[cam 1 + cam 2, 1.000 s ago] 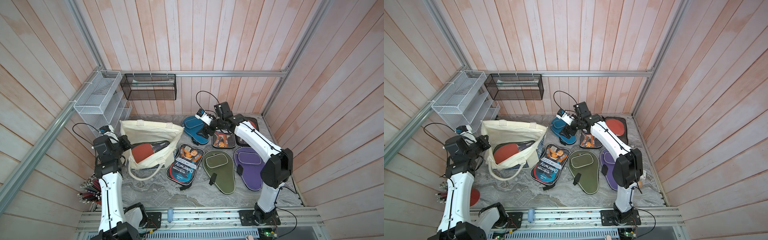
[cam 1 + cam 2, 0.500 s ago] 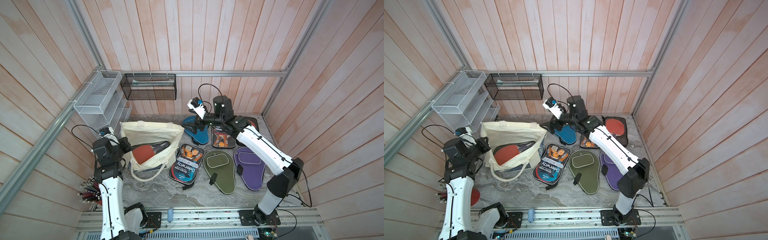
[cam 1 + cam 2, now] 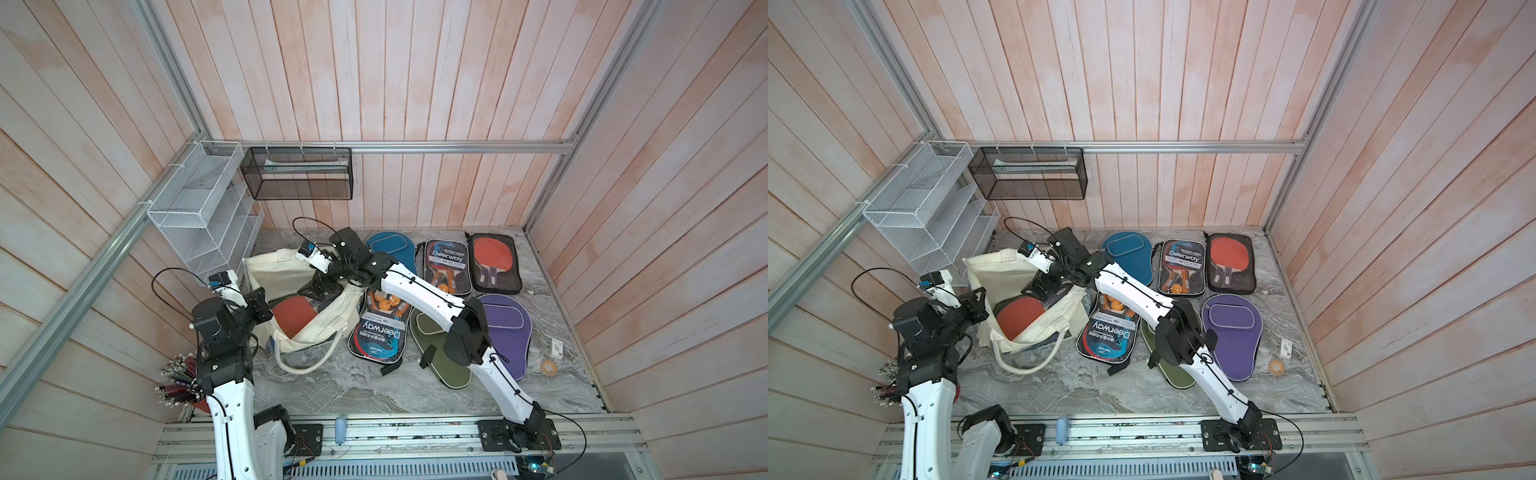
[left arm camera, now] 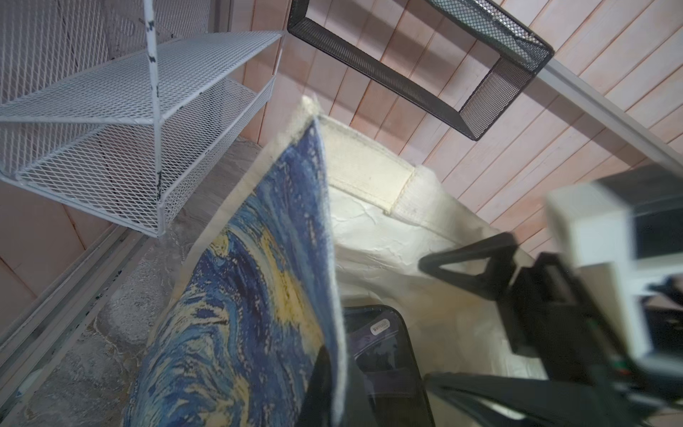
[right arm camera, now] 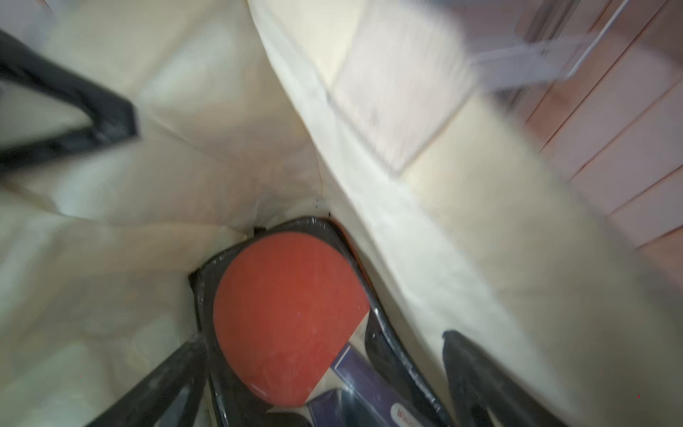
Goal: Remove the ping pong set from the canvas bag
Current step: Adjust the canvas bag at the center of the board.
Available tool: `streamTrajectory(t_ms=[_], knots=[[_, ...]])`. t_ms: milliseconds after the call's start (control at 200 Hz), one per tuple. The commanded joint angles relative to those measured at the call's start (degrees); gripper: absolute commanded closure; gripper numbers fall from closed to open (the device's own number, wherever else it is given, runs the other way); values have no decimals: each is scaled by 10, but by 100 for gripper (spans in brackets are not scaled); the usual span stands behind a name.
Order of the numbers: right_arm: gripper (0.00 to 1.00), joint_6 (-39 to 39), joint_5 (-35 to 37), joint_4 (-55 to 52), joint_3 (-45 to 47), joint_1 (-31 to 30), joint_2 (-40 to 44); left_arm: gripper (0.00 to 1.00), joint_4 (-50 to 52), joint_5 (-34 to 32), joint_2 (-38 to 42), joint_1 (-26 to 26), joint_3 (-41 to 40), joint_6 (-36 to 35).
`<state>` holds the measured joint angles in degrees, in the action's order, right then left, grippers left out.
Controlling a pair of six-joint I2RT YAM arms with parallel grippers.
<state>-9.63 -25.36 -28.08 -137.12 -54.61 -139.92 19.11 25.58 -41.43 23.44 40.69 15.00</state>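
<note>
The cream canvas bag (image 3: 278, 270) (image 3: 994, 270) lies at the left of the table with its mouth open; its blue-and-yellow print (image 4: 240, 295) fills the left wrist view. Inside lies the ping pong set (image 3: 293, 316) (image 3: 1017, 318) (image 5: 288, 318), a red paddle in a black clear-fronted case (image 4: 384, 351). My left gripper (image 3: 259, 303) (image 3: 976, 305) (image 4: 334, 377) is shut on the bag's left rim. My right gripper (image 3: 322, 286) (image 3: 1044, 286) (image 5: 321, 377) hangs open in the bag's mouth, its fingers (image 5: 166, 380) on either side of the paddle's handle end.
Other paddle cases lie right of the bag: a blue cover (image 3: 390, 249), two Deerway cases (image 3: 446, 266) (image 3: 380, 332), a mesh case (image 3: 492, 262), a green cover (image 3: 451, 374) and a purple cover (image 3: 509, 328). A white wire shelf (image 3: 203, 208) and a black basket (image 3: 297, 174) stand behind.
My right arm has swung left from the blue cover at the back into the bag's mouth, jaws staying open. The left gripper has kept its hold on the rim.
</note>
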Motion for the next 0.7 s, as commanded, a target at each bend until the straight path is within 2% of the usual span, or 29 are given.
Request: streamTrajectory(t_ms=[0, 135, 475, 595, 695], knots=[[1, 20, 28, -31, 15, -4, -2, 100, -52, 42, 8, -6, -9, -12], [2, 24, 42, -71, 59, -6, -11, 100, -67, 36, 0, -5, -8, -11], [1, 62, 78, -11, 341, -29, 105, 100, -87, 9, -13, -5, 4, -10], [1, 76, 98, -11, 377, -32, 122, 100, -95, 10, -14, -5, -3, -5], [0, 81, 132, -18, 365, -32, 123, 100, -106, 12, -13, -6, -14, -4]])
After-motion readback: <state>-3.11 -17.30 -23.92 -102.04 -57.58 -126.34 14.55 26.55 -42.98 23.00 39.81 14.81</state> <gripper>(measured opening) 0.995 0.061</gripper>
